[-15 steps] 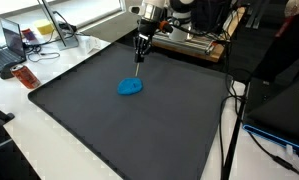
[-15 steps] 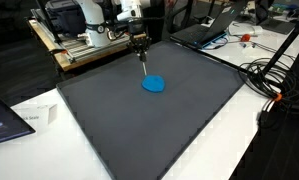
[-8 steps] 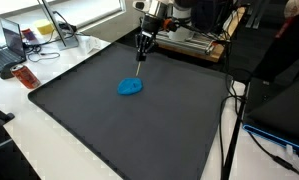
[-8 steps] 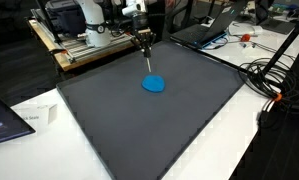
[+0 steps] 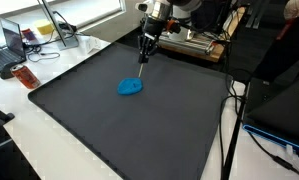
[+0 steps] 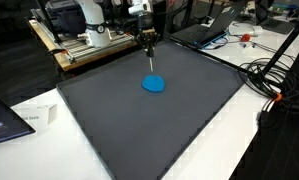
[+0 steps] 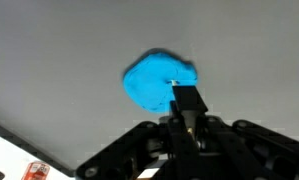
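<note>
A flat blue blob-shaped object (image 5: 130, 87) (image 6: 153, 84) lies on the dark grey mat (image 5: 139, 130) (image 6: 159, 130), towards its far side. My gripper (image 5: 146, 47) (image 6: 147, 42) hangs above and just behind it, shut on a thin pale stick-like tool (image 5: 141, 65) (image 6: 149, 58). The tool slants down, and its tip hovers a little above the blob's far edge. In the wrist view the blue object (image 7: 149, 80) fills the middle. The tool (image 7: 186, 98) sticks out from the gripper (image 7: 189, 112) over the blob's right side.
The arm's wooden base (image 5: 194, 45) (image 6: 84, 48) stands at the mat's back edge. A laptop (image 5: 7, 50) and an orange thing (image 5: 26, 77) sit on the white table beside it. Cables (image 6: 274, 85) and a second laptop (image 6: 204, 32) lie beyond another edge.
The gripper has drifted slightly sideways and upward along the mat's back edge with the tool still in it. The blue object has not moved.
</note>
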Controlling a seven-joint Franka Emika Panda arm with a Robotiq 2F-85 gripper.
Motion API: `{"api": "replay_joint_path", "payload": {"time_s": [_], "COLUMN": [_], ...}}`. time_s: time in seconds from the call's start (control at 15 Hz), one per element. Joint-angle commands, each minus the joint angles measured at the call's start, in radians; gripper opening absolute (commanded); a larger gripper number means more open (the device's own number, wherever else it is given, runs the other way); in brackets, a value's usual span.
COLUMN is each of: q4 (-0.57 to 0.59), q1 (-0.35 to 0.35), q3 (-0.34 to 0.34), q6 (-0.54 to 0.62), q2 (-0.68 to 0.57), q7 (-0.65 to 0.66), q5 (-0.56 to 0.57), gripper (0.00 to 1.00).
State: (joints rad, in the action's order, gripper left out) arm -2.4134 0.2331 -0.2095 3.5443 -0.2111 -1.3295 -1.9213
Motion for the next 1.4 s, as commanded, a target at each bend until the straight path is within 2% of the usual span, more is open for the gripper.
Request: {"api": "replay_joint_path", "payload": {"time_s": [0.0, 0.13, 0.4, 0.47, 1.0, 1.33], "q4": [0.032, 0.08, 0.091, 0.102, 0.224, 0.326], "q1": [-0.013, -0.034, -0.042, -0.045, -0.083, -0.156], "q3": [-0.018, -0.042, -0.046, -0.047, -0.07, -0.102], "q6": [0.022, 0.047, 0.051, 0.058, 0.13, 0.151], "q2": [-0.007, -0.011, -0.013, -0.009, -0.051, -0.117], "q7": [-0.063, -0.138, -0.151, -0.163, -0.319, -0.487], "q5": [-0.054, -0.111, -0.117, -0.119, -0.18, -0.279], "gripper": [0.12, 0.12, 0.12, 0.03, 0.03, 0.03]}}
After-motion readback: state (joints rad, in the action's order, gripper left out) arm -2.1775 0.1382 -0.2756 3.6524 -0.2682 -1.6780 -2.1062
